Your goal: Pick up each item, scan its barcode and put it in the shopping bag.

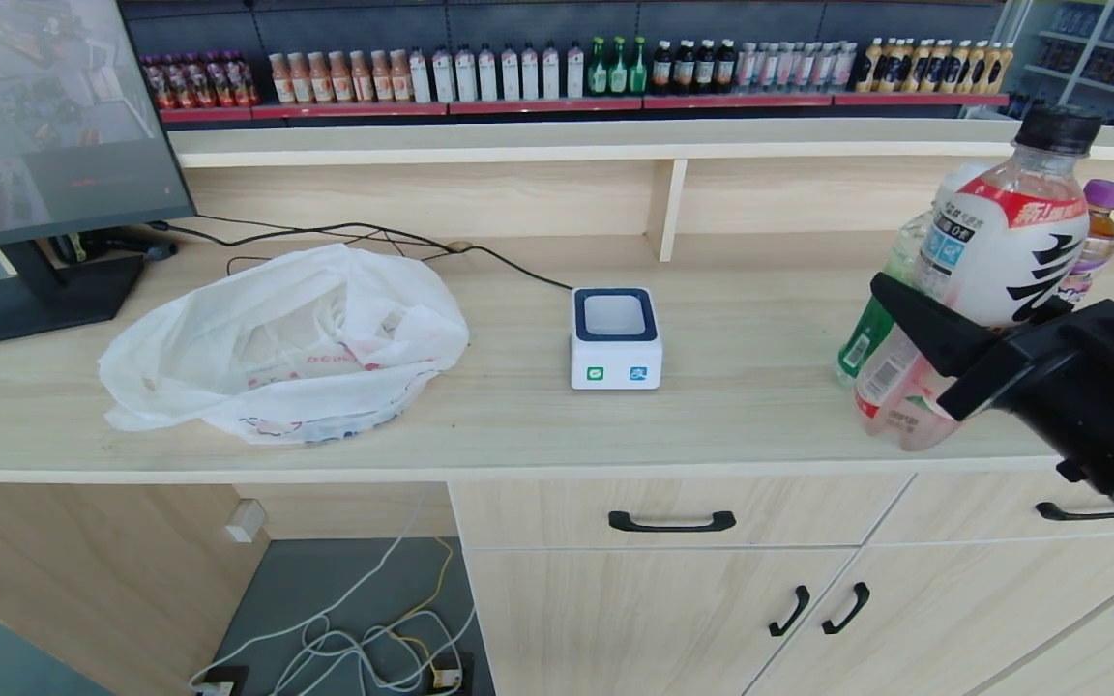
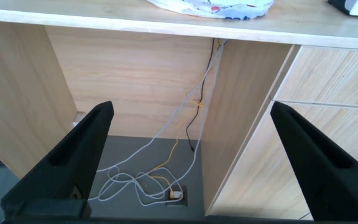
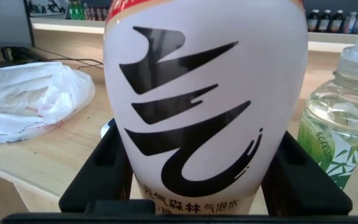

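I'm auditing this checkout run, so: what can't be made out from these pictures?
Inside of the shopping bag: head view, its own crumpled folds hide it.
Most of the purple-capped bottle and green bottle: head view, behind the white bottle held in the right gripper.
Cap of the white bottle: right wrist view, cut off by the picture's edge.
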Controlling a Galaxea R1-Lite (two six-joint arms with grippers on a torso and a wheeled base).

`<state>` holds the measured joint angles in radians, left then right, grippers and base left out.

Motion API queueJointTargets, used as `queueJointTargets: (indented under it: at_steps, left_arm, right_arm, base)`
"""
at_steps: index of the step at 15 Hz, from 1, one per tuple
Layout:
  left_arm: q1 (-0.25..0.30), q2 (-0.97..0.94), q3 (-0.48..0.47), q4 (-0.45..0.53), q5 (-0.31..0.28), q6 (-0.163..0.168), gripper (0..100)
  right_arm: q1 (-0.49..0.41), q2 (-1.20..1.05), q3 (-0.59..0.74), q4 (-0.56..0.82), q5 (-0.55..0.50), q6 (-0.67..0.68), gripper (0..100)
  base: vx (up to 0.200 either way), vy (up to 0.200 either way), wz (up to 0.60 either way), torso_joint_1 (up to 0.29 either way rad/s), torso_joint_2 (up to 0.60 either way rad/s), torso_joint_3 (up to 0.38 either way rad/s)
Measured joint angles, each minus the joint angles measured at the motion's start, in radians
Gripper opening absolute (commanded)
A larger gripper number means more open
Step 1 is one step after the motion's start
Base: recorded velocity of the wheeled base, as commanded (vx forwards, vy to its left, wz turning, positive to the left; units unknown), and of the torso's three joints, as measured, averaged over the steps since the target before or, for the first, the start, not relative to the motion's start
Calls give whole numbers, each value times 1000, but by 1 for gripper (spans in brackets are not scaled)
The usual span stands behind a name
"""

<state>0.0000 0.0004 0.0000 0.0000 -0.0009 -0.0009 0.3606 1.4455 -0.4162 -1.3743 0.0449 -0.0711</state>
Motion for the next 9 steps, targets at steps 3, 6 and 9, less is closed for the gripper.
queueJointTargets:
  at_steps: [3, 6, 9]
  left_arm:
    - [0, 0, 0, 0, 0, 0, 100]
    - [0, 0, 0, 0, 0, 0, 100]
    - [0, 0, 0, 0, 0, 0, 100]
  right_arm:
    - [4, -4, 14, -10, 102, -3, 0]
    - [49, -5, 13, -24, 131, 75, 0]
    - [87, -4, 2, -64, 242, 127, 0]
  base:
    - [0, 0, 0, 0, 0, 0]
    - [0, 0, 0, 0, 0, 0]
    - [0, 0, 0, 0, 0, 0]
